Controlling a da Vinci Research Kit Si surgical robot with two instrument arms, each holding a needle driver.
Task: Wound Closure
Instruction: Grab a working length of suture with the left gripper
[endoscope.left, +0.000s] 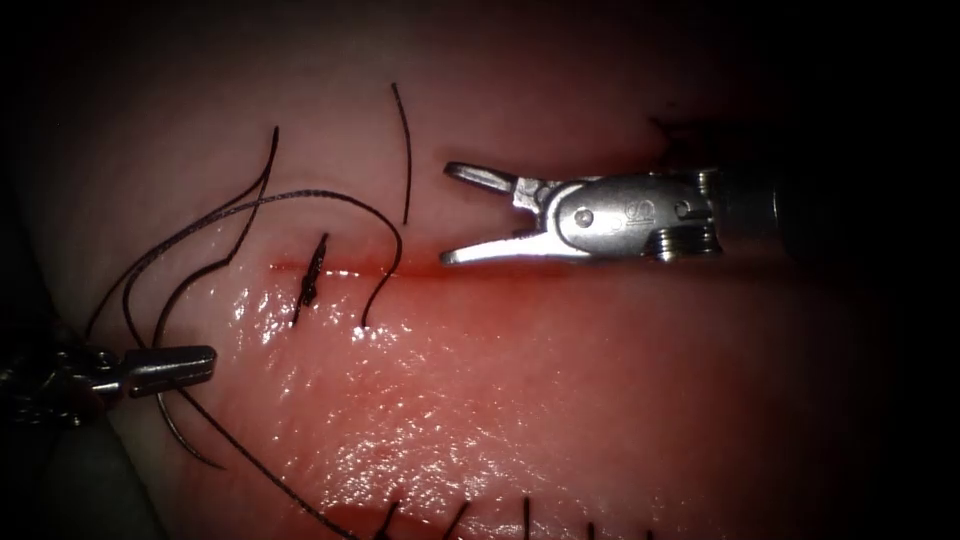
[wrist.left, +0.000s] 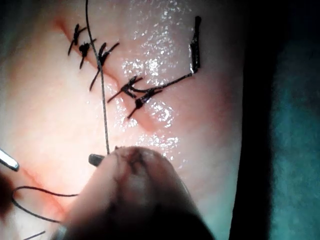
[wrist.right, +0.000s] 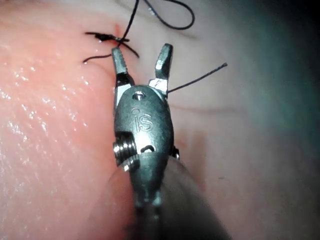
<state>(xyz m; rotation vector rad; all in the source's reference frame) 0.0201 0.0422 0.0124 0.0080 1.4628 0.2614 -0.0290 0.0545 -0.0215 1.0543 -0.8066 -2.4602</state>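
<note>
Nearest in the endoscope view, the left tool (endoscope.left: 195, 365) sits low at the left of the tissue (endoscope.left: 560, 400), well left of the cut (endoscope.left: 420, 270). Its fingers are closed on the needle (endoscope.left: 180, 435), gripping it near the middle of its curve; the rest of the needle arcs above and below the fingers, out of the tissue. Thread (endoscope.left: 240, 210) loops up from that tool and over to a stitch point just below the cut, beside a dark knot (endoscope.left: 312, 272) across the cut's left end. Farther back, the right tool (endoscope.left: 460, 215) hovers over the cut, its fingers spread wide and holding nothing. A loose strand (endoscope.left: 406, 150) lies just left of its upper finger.
</note>
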